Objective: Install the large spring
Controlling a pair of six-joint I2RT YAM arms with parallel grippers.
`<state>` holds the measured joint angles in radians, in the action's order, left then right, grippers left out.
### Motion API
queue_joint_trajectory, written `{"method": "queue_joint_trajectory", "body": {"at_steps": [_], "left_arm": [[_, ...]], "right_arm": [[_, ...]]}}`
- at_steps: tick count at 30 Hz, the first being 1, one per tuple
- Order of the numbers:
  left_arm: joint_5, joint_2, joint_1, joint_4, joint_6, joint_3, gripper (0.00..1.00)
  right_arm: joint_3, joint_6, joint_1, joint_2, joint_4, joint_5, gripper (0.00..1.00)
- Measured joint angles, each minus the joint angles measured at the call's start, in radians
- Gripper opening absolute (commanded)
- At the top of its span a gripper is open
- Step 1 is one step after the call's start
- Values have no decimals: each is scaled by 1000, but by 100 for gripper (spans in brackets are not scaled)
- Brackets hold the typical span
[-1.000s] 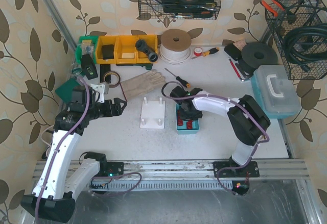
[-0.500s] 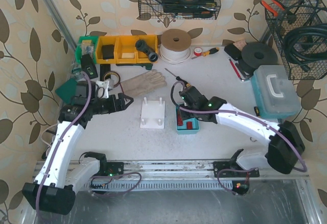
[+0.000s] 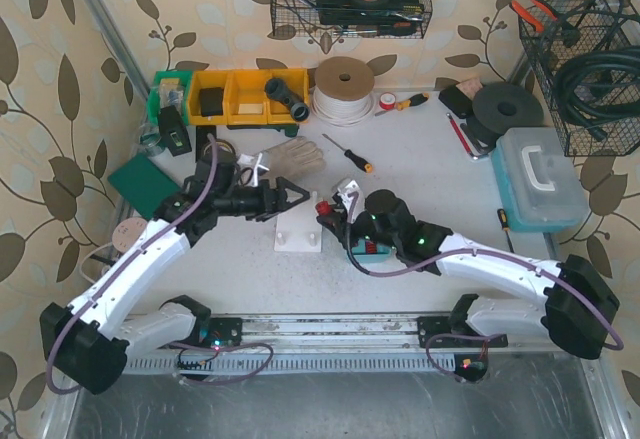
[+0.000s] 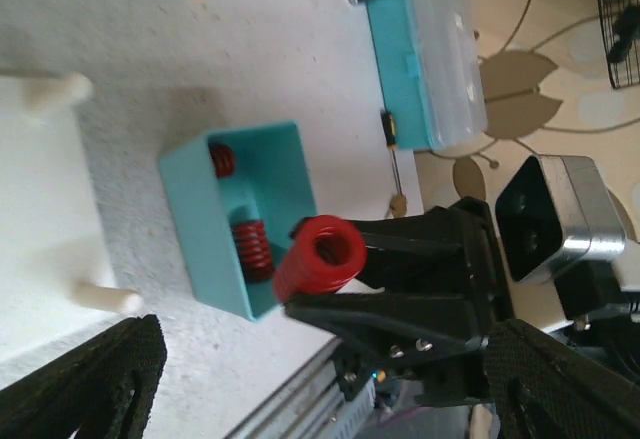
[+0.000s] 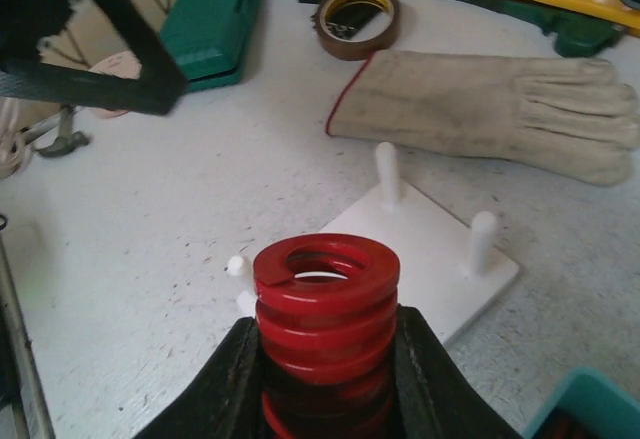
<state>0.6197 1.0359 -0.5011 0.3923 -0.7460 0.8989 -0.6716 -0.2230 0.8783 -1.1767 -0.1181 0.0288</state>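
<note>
My right gripper (image 3: 328, 209) is shut on the large red spring (image 5: 325, 309) and holds it above the far right corner of the white peg plate (image 5: 425, 249). The plate has upright white pegs. The spring also shows in the left wrist view (image 4: 320, 256), pinched between the right gripper's black fingers. My left gripper (image 3: 293, 199) is open and empty, hovering over the plate's (image 3: 300, 234) far side and facing the spring. A teal tray (image 4: 255, 209) with smaller red springs (image 4: 248, 249) sits just right of the plate.
A leather glove (image 5: 500, 114) lies behind the plate, with a tape roll (image 5: 358, 19) and a green case (image 5: 210, 14) further left. A screwdriver (image 3: 350, 154), yellow bins (image 3: 245, 97), a cord reel (image 3: 344, 87) and a teal box (image 3: 540, 179) stand around.
My right gripper has lifted the large spring out of the teal tray and carried it left to the plate. My left arm has swung right until its gripper is over the plate.
</note>
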Motion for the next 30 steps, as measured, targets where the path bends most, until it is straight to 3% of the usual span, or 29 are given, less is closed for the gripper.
{"method": "queue_joint_trajectory", "body": {"at_steps": [7, 16, 22, 30], "left_arm": [[-65, 96, -151, -41, -53, 18, 85], [-183, 255, -187, 245, 60, 295, 83], [-223, 299, -193, 383, 126, 402, 72], [-253, 363, -208, 546, 194, 479, 67]], "right_arm": [[49, 63, 14, 64, -127, 44, 0], [65, 98, 32, 74, -171, 73, 0], [65, 115, 45, 68, -180, 74, 0], [65, 127, 59, 42, -177, 80, 0]]}}
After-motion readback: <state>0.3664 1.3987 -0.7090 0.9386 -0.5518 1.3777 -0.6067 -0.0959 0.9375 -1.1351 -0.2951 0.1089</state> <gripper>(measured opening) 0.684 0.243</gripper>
